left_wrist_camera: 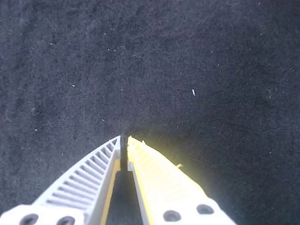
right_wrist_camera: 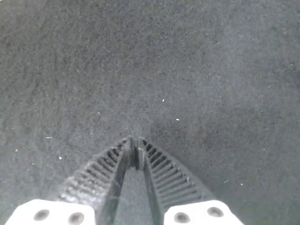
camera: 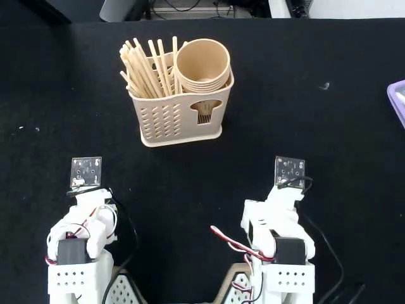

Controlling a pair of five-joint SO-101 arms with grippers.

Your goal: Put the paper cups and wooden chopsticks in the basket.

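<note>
Cloth, black and faintly linty, covers the table (camera: 316,126). The basket (camera: 180,123) stands upright toward its far side, a perforated cream holder with two compartments. Both arms sit folded back at the near edge, well apart from it. The left gripper (left_wrist_camera: 124,140) is closed tip to tip over bare cloth with nothing between its fingers, and the right gripper (right_wrist_camera: 136,145) is pressed together the same way, also empty.

The paper cups (camera: 202,60) are nested in one stack in one compartment. The wooden chopsticks (camera: 149,69) lean in a loose fan in the other, so the task looks finished.

The cups should be light and thin-walled and likely to crush, so a gentle pinch on the rim, one finger inside, would suit. The chopsticks are stiff, slim and likely to roll, best taken near mid-length.

The number of cups is hard to read, perhaps four or five rims. The basket wall hides the chopsticks' lower ends. A lilac object (camera: 397,101) is cut off at the picture's edge.
</note>
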